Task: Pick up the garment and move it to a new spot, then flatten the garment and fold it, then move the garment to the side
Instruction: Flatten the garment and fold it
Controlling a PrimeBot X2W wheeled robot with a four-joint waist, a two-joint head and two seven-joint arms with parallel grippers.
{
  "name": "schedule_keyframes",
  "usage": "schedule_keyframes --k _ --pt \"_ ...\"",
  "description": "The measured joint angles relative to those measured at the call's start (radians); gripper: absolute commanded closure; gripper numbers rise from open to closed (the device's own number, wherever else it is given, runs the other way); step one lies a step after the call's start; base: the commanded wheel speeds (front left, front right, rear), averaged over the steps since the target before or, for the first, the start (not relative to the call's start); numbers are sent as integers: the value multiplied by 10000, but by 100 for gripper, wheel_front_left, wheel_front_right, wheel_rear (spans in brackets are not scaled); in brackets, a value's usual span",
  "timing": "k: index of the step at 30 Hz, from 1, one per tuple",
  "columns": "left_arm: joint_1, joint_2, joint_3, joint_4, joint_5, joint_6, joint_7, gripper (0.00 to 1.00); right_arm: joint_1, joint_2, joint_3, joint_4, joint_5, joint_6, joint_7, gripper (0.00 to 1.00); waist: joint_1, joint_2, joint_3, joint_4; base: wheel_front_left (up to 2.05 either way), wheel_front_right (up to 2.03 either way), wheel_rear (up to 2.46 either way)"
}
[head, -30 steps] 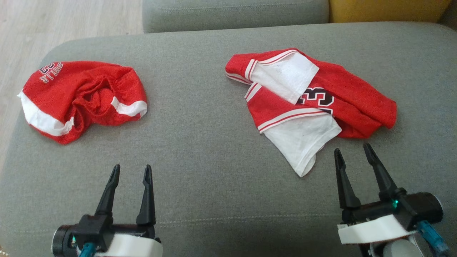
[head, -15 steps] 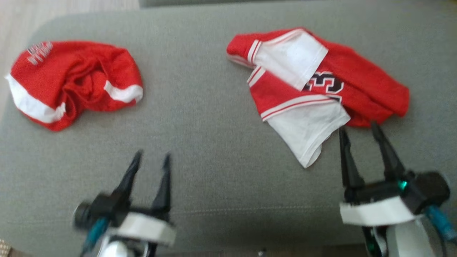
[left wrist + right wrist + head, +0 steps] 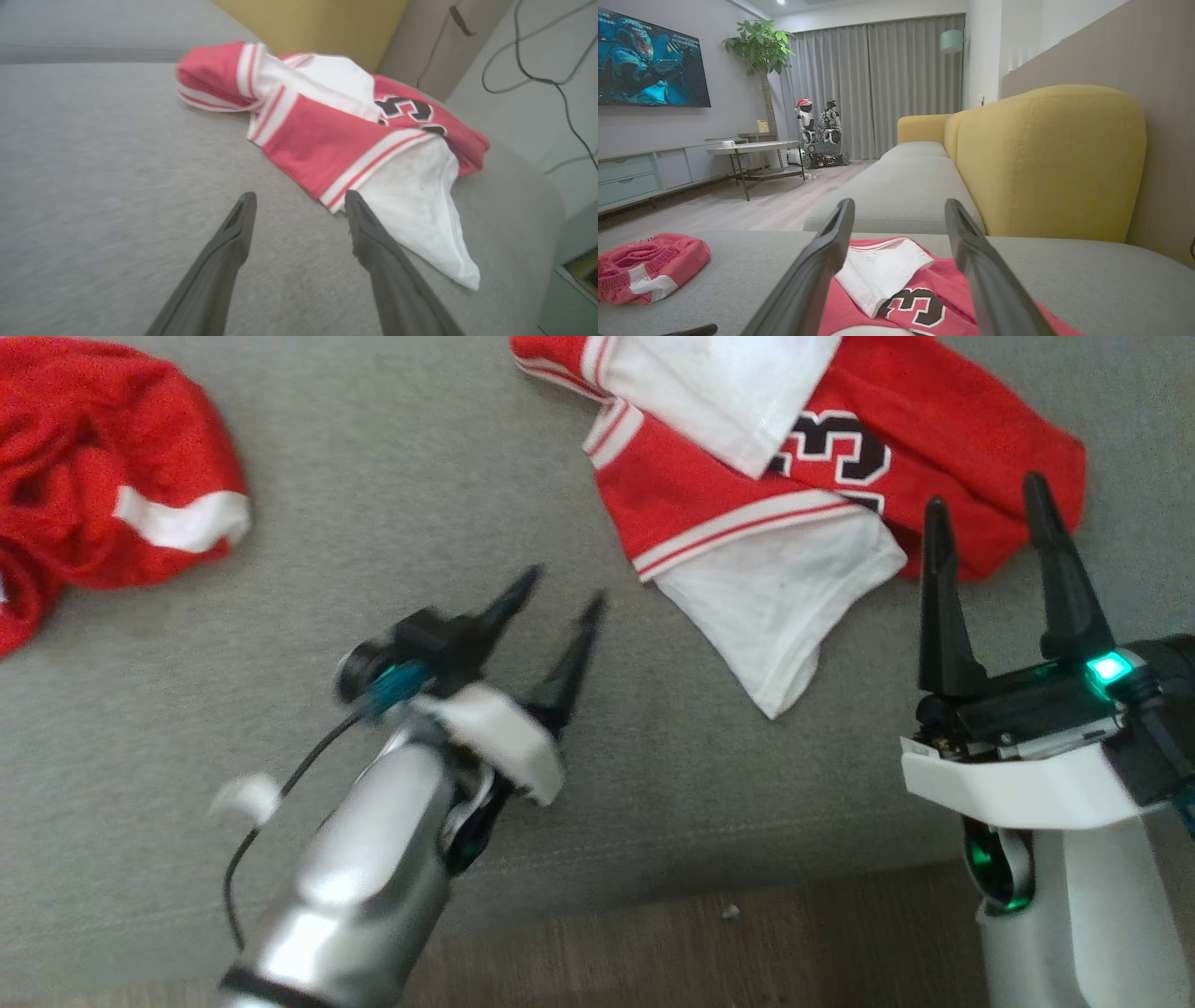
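The garment (image 3: 709, 495) is a crumpled red and white jersey with a black number, lying on the grey sofa seat (image 3: 392, 476) at the upper right. My left gripper (image 3: 563, 590) is open and angled toward the garment's white lower flap, a short way to its left. In the left wrist view the garment (image 3: 327, 144) lies just beyond my open left gripper (image 3: 300, 196). My right gripper (image 3: 985, 493) is open, its fingertips over the garment's near right red edge. In the right wrist view the garment (image 3: 878, 270) lies under and between the fingers of my right gripper (image 3: 899, 203).
Red shorts (image 3: 93, 476) with a white band lie bunched at the seat's far left, also the red shorts (image 3: 649, 266) in the right wrist view. The seat's front edge and wooden floor (image 3: 700, 943) run along the bottom. A yellow backrest (image 3: 1045, 158) stands behind the seat.
The head camera has dipped and moved closer. My left gripper has swung right toward the jersey. My right gripper has advanced to the jersey's near right edge. Both stay open.
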Motion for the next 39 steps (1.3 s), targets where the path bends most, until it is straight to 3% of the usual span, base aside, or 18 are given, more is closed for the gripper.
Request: schedule_keyframes --k 2,7,11,18,19,20,25,29,39 --pt "-737 -69 -642 564 -453 -2 4 0 -48 0 69 8 174 0 0 0 0 0 230 -173 0 0 0" --pt "-2131 -134 -1060 1618 -1158 2 176 0 -65 -4 219 -73 364 0 0 0 0 0 689 -464 0 0 0" --pt "-3035 -119 -1200 2566 -1417 462 336 0 -378 -4 370 -201 426 0 0 0 0 0 1114 -715 0 0 0" --pt "-4048 -173 -1628 3150 -2077 727 234 0 -644 -4 351 -276 560 0 0 0 0 0 1534 -981 0 0 0" --pt "-4093 -169 -1739 3214 -2188 717 190 58 -644 -4 351 -274 581 0 0 0 0 1 1553 -998 0 0 0" --pt "-4137 -167 -1812 3266 -2272 715 159 100 -648 -4 349 -274 602 0 0 0 0 1 1564 -1004 0 0 0" --pt "-4196 -165 -2079 3411 -2698 683 77 100 -660 -4 328 -244 658 0 0 0 0 0 1405 -943 0 0 0" --pt "-3728 -165 -1726 3371 -3208 688 48 100 -648 -4 320 -178 736 0 0 0 0 1 1034 -920 0 0 0" --pt "-2257 -146 -880 1189 -4759 111 339 100 -190 -4 301 121 955 0 0 0 0 1 -221 -697 0 0 0"
